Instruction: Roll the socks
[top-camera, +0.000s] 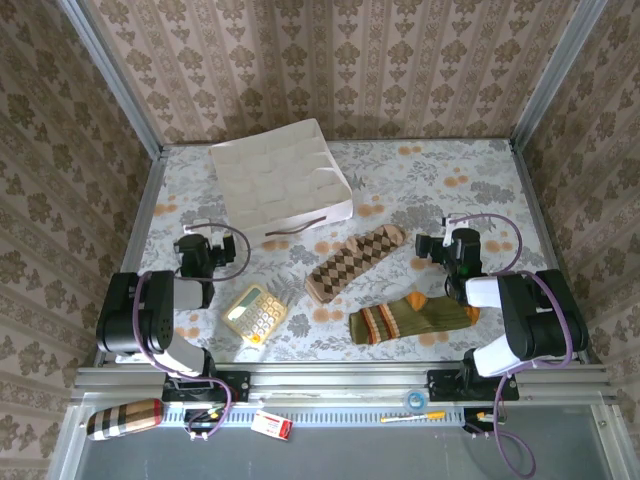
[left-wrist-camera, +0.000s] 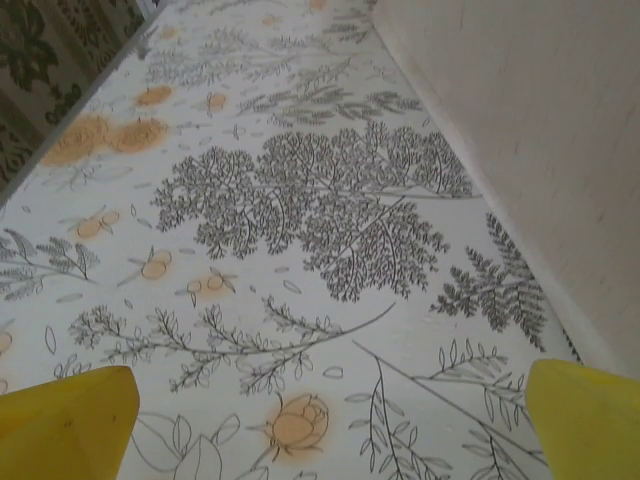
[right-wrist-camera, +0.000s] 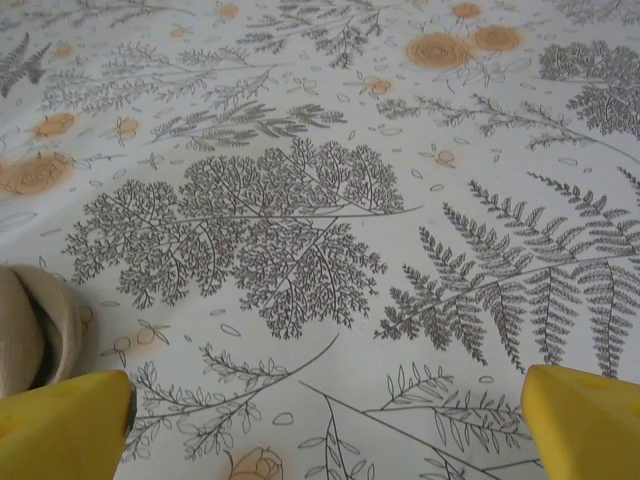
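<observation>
Top external: noting argyle sock (top-camera: 352, 262) and olive sock (top-camera: 412, 318) lying flat, unrolled, mid-table, near each other but not touching. Finding left gripper (left-wrist-camera: 322, 430) and right gripper (right-wrist-camera: 325, 430) gaping wide, holding nothing. Judging rolling not yet started; whole job remaining.

Beige damask wallpaper (top-camera: 330, 60) on walls, metal corner posts (top-camera: 112, 80), white tablecloth (top-camera: 440, 185) with grey ferns and orange flowers, aluminium rail (top-camera: 340, 376) at near edge, soft light.
</observation>
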